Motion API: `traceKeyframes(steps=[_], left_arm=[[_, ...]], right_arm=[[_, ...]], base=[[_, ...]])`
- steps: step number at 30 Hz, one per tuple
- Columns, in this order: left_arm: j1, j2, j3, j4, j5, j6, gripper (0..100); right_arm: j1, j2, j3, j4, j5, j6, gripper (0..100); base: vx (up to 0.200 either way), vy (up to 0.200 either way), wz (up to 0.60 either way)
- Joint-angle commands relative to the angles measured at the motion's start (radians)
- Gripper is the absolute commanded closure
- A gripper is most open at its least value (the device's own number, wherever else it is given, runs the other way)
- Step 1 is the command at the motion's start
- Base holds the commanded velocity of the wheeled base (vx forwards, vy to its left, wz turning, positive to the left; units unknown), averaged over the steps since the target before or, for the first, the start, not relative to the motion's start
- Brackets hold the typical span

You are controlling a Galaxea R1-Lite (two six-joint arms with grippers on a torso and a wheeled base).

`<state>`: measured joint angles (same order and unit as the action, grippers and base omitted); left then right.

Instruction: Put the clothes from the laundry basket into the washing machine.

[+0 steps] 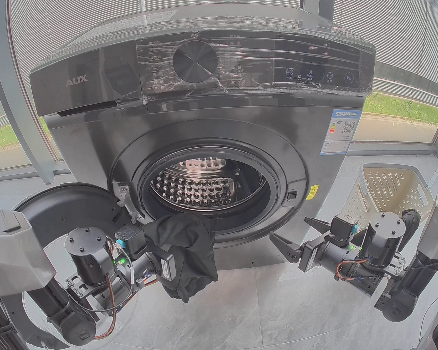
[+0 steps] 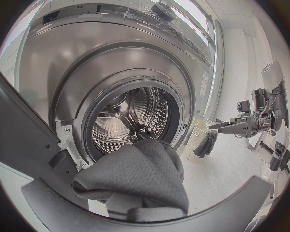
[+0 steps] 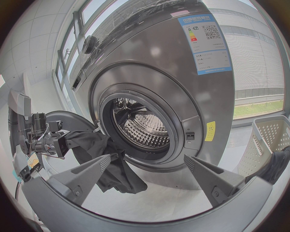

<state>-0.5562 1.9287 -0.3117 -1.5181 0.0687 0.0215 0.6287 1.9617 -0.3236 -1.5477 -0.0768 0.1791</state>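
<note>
Black garment [image 1: 188, 260] hung clamped in my left gripper [image 1: 170, 266] at the near lip of the washing machine [image 1: 294, 132], not yet inside the drum [image 1: 200, 188], which looked bare. My right gripper [image 1: 290, 228] sat spread and empty to the right. Another dark piece [image 3: 276, 164] draped the laundry basket [image 1: 371, 168] at far right, so I judged most of the job remained.

I see a pale grey tiled floor [image 1: 262, 314] across the bottom of the frame. Tall windows [image 1: 405, 57] fill the top, letting in daylight, with green grass [image 1: 407, 107] at upper right and a grey post [image 1: 21, 123] at upper left.
</note>
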Motion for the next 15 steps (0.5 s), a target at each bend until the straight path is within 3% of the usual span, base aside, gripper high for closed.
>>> traceKeyframes(steps=[1,15], left_arm=[[-0.001,0.01,-0.004,-0.001,0.0,0.0,100],[-0.013,0.019,-0.007,-0.001,0.003,0.0,100]], right_arm=[[0.002,0.002,0.0,0.0,0.0,0.0,0],[0.006,0.002,0.001,0.0,0.0,0.0,0]], base=[[0.2,0.0,0.0],[0.0,0.0,0.0]])
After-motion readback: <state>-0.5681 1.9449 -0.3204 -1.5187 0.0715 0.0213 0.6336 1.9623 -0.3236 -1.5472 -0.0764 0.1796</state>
